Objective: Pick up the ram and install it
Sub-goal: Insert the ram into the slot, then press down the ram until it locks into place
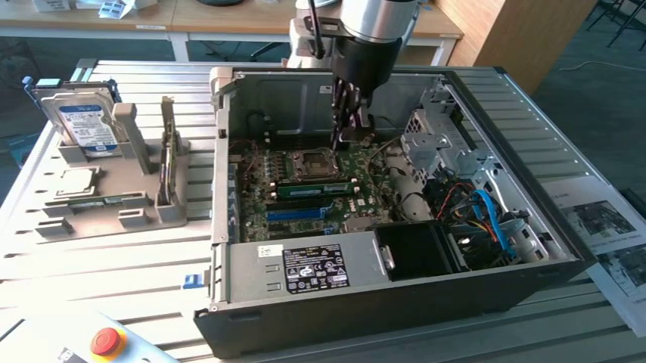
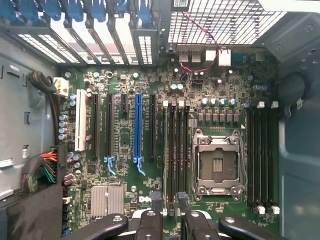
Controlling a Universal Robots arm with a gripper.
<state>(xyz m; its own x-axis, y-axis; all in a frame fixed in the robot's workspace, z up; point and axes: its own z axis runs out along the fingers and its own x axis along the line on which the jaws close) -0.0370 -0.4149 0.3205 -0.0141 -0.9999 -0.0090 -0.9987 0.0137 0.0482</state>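
End effector (image 2: 168, 199) partly open, empty, over motherboard (image 2: 100, 85); ram (image 1: 313, 187) apparently seated upright there, near, not touching.

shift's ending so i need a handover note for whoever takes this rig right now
Claw: open, empty, inside the computer case, just over the board.
Memory stick: green, standing in the board beside the processor socket, not held.
Done: pickup and placing, by the look of it.
Left: cannot tell if the stick is pressed fully home.
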